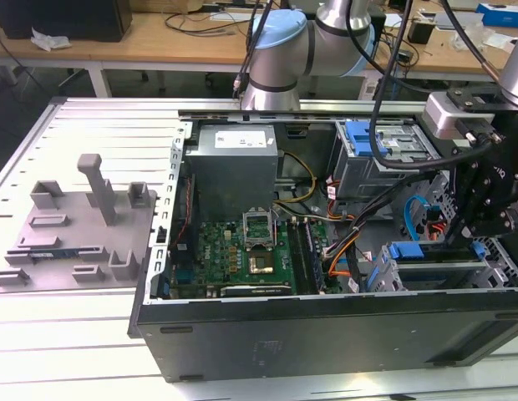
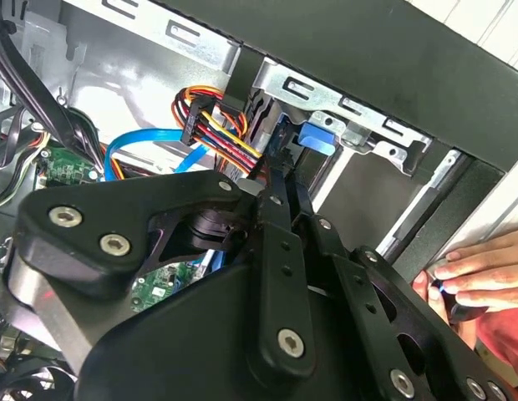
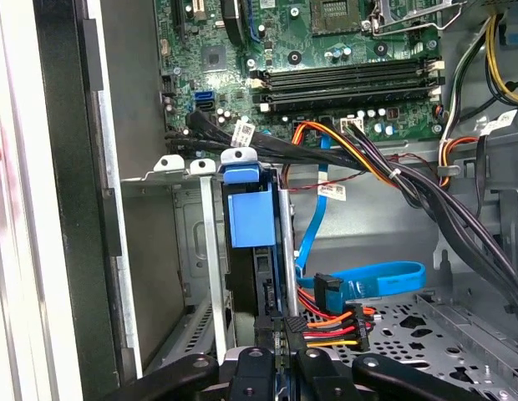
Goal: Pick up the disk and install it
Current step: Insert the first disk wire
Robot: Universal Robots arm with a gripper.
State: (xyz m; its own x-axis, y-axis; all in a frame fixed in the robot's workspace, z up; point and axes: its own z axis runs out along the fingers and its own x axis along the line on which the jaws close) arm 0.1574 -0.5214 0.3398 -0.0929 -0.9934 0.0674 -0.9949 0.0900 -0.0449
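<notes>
One arm reaching into case | end effector clamped on disk in bay

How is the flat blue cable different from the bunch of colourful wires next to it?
The blue cable is one flat band, one colour; the wire bunch is several thin wires, red, orange, yellow and black. The blue cable loops; the wire bunch bends round too. Both lie inside the computer case.

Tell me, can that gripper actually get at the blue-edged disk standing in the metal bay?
Probably yes. In the first wrist view the gripper is right at the near edge of the disk, with nothing between them; the coloured cable bundle lies off to one side.
</notes>
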